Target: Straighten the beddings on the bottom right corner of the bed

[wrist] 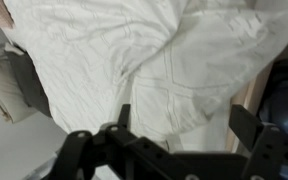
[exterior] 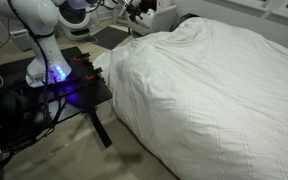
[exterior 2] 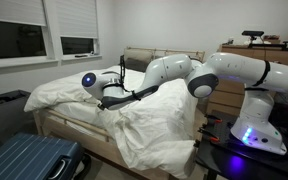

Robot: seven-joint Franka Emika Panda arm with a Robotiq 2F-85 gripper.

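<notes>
The white quilted beddings (exterior: 214,90) (exterior 2: 154,125) lie rumpled over the bed (exterior 2: 64,128), bunched in folds and hanging over its near corner. In the wrist view the beddings (wrist: 134,50) fill most of the picture, and a folded corner flap points down between my fingers. My gripper (wrist: 184,125) is open and holds nothing; its two black fingers (wrist: 124,115) stand wide apart well above the cloth. In both exterior views the gripper (exterior 2: 105,98) (exterior: 139,12) is stretched out near the bed's edge, clear of the fabric.
A blue hard-shell suitcase (exterior 2: 29,160) (wrist: 284,110) stands on the floor beside the bed's wooden frame (wrist: 248,95). The arm's base sits on a black stand (exterior: 54,95) next to the mattress. Windows (exterior 2: 79,45) are behind the bed.
</notes>
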